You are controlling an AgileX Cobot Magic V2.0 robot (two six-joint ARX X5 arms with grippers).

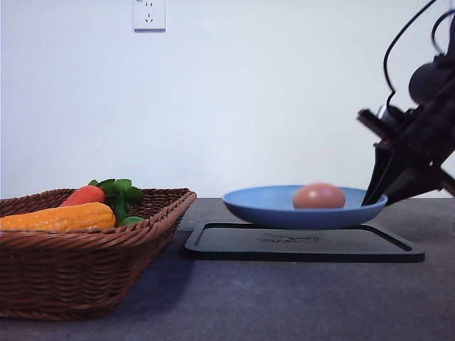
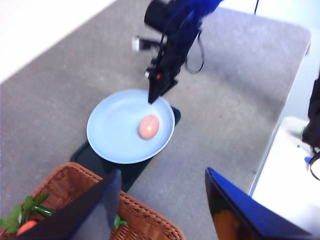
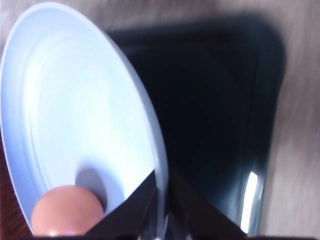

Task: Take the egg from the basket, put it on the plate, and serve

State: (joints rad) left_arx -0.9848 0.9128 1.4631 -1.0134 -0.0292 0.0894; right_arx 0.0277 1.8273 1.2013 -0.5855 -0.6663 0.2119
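Observation:
The brownish-pink egg [image 1: 319,195] [image 2: 149,126] [image 3: 67,210] lies in the light-blue plate [image 1: 263,202] [image 2: 112,130] [image 3: 75,100]. The plate sits over a black tray, and whether it touches the tray I cannot tell. My right gripper [image 1: 373,199] [image 2: 151,98] [image 3: 162,176] is shut on the plate's right rim, one finger inside and one outside. The wicker basket [image 1: 85,270] [image 2: 145,220] stands at the front left. My left gripper [image 2: 165,215] hangs open above the basket's edge with nothing between its fingers.
The black tray [image 1: 306,245] [image 2: 82,152] [image 3: 210,100] lies mid-table under the plate. In the basket are a red carrot with green leaves [image 1: 84,195] and a long orange-yellow vegetable [image 1: 60,217]. A wall with a socket [image 1: 148,14] stands behind the table.

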